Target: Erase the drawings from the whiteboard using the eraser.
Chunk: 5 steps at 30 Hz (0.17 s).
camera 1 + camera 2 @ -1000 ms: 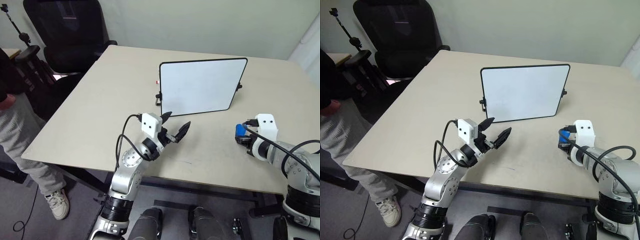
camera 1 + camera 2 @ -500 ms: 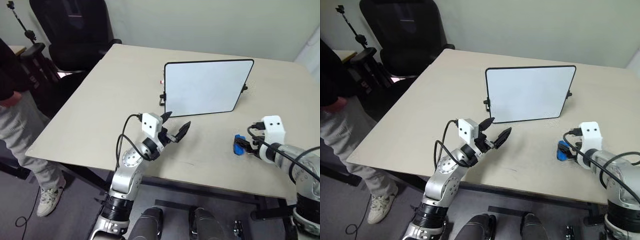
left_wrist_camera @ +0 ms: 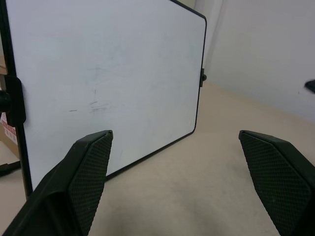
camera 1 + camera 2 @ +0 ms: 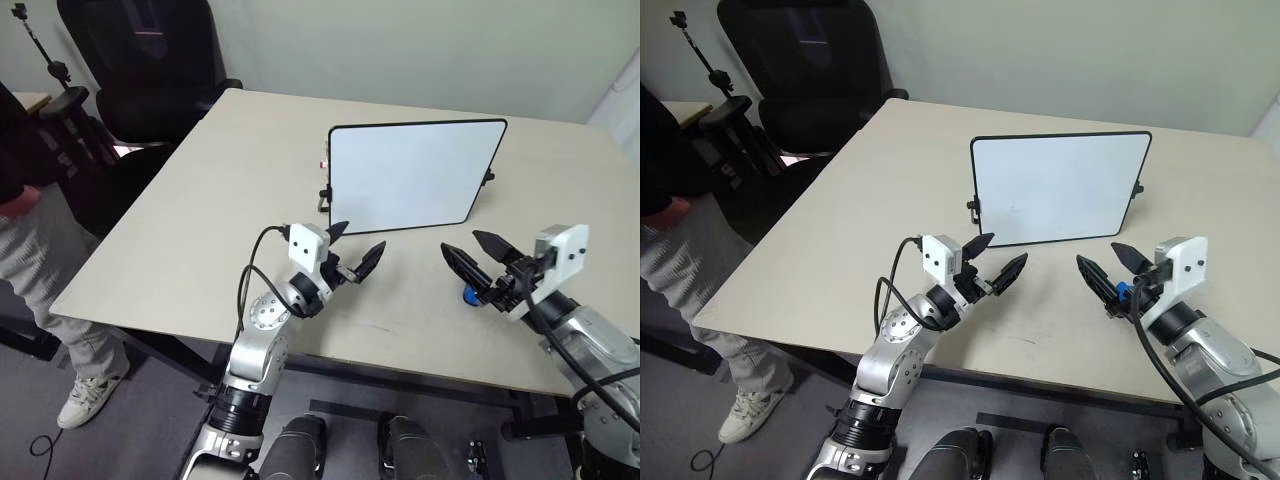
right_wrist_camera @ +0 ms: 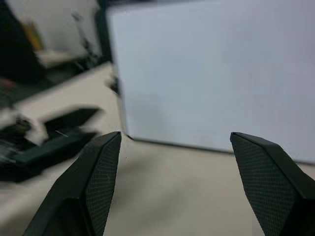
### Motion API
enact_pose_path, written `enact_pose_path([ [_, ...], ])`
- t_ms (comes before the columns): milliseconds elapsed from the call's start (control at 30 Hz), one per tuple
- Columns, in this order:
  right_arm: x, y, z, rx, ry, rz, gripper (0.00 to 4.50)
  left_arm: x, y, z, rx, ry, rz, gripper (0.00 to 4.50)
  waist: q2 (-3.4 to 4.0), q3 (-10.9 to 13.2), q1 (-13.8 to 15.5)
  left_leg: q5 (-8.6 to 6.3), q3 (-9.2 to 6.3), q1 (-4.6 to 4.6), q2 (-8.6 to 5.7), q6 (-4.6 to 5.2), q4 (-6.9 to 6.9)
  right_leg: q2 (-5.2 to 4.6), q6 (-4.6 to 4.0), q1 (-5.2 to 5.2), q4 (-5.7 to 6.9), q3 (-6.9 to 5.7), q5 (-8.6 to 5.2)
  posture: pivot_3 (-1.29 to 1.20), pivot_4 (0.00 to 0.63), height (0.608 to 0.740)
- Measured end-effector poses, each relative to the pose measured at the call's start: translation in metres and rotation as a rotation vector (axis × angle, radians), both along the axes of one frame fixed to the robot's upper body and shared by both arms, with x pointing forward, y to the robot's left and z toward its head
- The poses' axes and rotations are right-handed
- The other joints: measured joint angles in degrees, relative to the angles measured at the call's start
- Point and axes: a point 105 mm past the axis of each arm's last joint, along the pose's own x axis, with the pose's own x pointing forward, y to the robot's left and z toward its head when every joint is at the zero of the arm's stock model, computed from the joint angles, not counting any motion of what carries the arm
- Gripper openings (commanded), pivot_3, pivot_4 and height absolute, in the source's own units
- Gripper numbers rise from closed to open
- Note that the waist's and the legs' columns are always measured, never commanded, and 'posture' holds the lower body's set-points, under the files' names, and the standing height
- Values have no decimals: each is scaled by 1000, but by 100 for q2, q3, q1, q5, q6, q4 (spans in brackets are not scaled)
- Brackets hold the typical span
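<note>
Since a second ago, the right gripper [image 4: 480,256] has been lifted off the tabletop [image 4: 210,190] and swung level toward the whiteboard [image 4: 412,176], and the eraser [image 4: 469,295] it was clamping has been let go; its fingers are now spread wide and empty. The left gripper [image 4: 352,249] has kept its place, fingers likewise spread with nothing between them.

The whiteboard stands upright ahead of both grippers, a little nearer the left one. The eraser lies on the tabletop just below and behind the right gripper's fingertips, mostly hidden by the gripper, with a small blue edge visible.

The task is judged essentially done: the board face is seen as clean white in the head views, and the eraser has been set down. At most a final retreat of the arms seems left.

In the left wrist view, faint grey smudges [image 3: 98,104] are shown on the board, residue of the drawings, which cannot be made out from the head views. In the right wrist view, the left gripper is caught beside the board's edge.
</note>
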Motion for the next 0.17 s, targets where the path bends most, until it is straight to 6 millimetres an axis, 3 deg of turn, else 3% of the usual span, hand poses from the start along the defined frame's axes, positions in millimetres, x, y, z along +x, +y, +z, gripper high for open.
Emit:
enact_pose_path([
  [167, -12, -1, -11, -49, 59, 58, 3760, 0, 0, -1, 6, -2, 2, 4500, 0, 0, 7, 1, 0, 1, 0, 0, 1, 0, -1, 6, -1, 1, 0, 0, 150, 740],
])
